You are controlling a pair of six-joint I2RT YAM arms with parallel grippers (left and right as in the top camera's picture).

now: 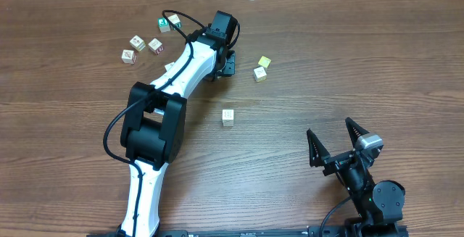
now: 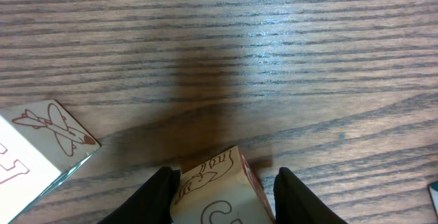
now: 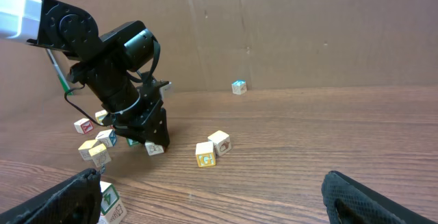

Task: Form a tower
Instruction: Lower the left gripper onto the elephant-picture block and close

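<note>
Wooden table (image 1: 348, 56), overhead: small alphabet cubes lie scattered, singly or in pairs. One rests on another, so a tower, two cubes high, already stands nearer the robot.
Left gripper (image 1: 226, 61), overhead: extends to mid-table, nose down. Its fingertips and whatever lies under them are hidden by the wrist.
Two-cube tower, overhead: sits by itself nearer the robot and looks a likely base.
Right gripper (image 1: 328, 126), overhead: at the near right, well apart from every cube, jaws spread wide with nothing between them.
Elephant cube (image 2: 219, 190), left wrist: sits on the table between the two black fingers (image 2: 154, 200), which stand close against its sides. Whether they are pinching it cannot be told.
Aeroplane cube (image 2: 41, 152), left wrist: near, on the left finger's side and apart from it.
Left arm (image 3: 109, 73), right wrist: seen from across the table, its tip is down at a cube, with a pair of cubes (image 3: 205, 155) nearby to one side.
Risk: the elephant cube looks slightly turned against the fingers, so a squeeze could twist it or pop it out. A skewed hold would set it down crooked, and a one-cube-wide stack forgives little. A sideways drift could also knock the aeroplane cube.
</note>
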